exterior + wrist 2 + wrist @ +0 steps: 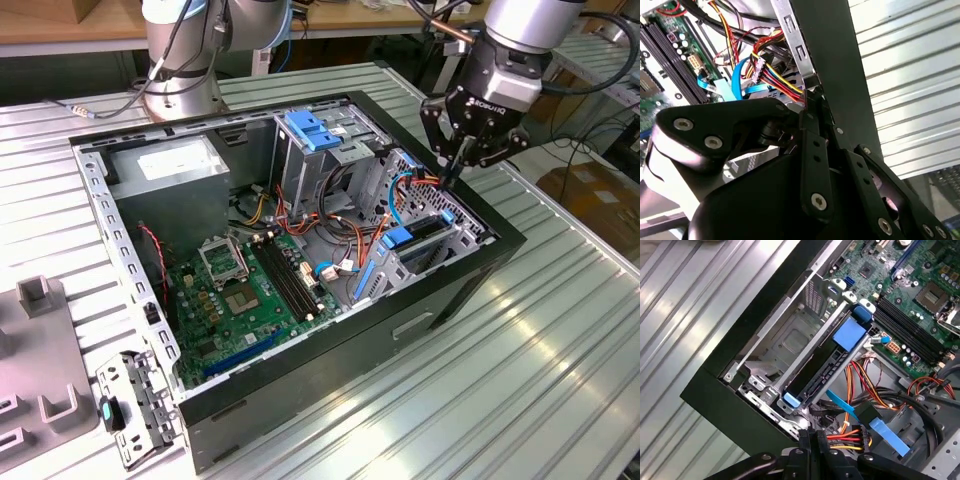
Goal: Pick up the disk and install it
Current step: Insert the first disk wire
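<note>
The disk (425,232) already sits on edge in the drive cage at the front corner of the open case (470,275), blue rails at its ends, so it looks seated or nearly seated in its bay — in the first wrist view it (822,372) lies slotted between the metal cage walls with a blue tab at each end, its connector edge facing the cables. The gripper (455,172) hangs just above that corner, on the exterior view's right, its fingers drawn together and pointing down at the bundle of power wires (425,180) beside the cage. In the first wrist view the closed tips (815,437) sit right at the red, yellow and black wires (847,437), and they appear to pinch the wires or their plug, though I cannot tell for sure that anything is gripped. Judging from this, the work at hand is at the cabling next to the drive rather than the drive itself. A blue latch plate (312,130) stands atop the upper bay, a grey power supply (170,170) fills the far corner, and the green board (250,300) lies flat on the case floor. The case rests on a ribbed metal table (560,360). A loose bracket (135,405) and grey fixtures (40,380) lie at the exterior view's left, with workshop benches behind.
</note>
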`<state>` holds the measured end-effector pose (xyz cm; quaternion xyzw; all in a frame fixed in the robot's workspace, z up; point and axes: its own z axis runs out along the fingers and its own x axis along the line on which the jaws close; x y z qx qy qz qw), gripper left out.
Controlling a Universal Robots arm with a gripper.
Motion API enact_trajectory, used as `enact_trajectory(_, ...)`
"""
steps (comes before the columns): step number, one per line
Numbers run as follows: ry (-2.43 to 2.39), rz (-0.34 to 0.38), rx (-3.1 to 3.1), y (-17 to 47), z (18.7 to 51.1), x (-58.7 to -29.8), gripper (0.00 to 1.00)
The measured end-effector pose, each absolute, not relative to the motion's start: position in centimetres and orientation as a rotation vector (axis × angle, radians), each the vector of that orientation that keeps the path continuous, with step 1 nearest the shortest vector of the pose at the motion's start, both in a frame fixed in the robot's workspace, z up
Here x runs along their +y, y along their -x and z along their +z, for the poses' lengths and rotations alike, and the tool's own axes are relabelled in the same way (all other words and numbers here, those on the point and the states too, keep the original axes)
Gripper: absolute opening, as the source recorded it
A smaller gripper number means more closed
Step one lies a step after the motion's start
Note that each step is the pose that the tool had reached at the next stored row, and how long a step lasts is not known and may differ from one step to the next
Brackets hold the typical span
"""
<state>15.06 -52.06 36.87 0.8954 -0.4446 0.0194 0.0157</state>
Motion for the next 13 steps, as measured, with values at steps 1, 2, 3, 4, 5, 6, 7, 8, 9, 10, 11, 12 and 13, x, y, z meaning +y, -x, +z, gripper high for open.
enact_trajectory(1, -2.775, 0.060, -1.403, -15.06, 36.87, -52.06, 0.17)
enact_trajectory(2, -2.763, 0.060, -1.426, -15.06, 36.86, -52.06, 0.17)
enact_trajectory(3, -2.738, 0.059, -1.472, -15.06, 36.86, -52.06, 0.17)
enact_trajectory(4, -2.722, 0.058, -1.500, -15.06, 36.86, -52.06, 0.17)
enact_trajectory(5, -2.711, 0.058, -1.520, -15.06, 36.86, -52.06, 0.17)
enact_trajectory(6, -2.695, 0.057, -1.546, -15.06, 36.86, -52.06, 0.17)
enact_trajectory(7, -2.677, 0.057, -1.576, -15.06, 36.86, -52.06, 0.17)
enact_trajectory(8, -2.670, 0.056, -1.589, -15.06, 36.86, -52.06, 0.17)
enact_trajectory(9, -2.663, 0.056, -1.600, -15.05, 36.86, -52.06, 0.17)
enact_trajectory(10, -2.655, 0.056, -1.613, -15.05, 36.85, -52.06, 0.17)
enact_trajectory(11, -2.647, 0.056, -1.625, -15.04, 36.85, -52.06, 0.17)
enact_trajectory(12, -2.640, 0.055, -1.637, -15.04, 36.85, -52.06, 0.17)
enact_trajectory(13, -2.631, 0.055, -1.651, -15.03, 36.85, -52.06, 0.17)
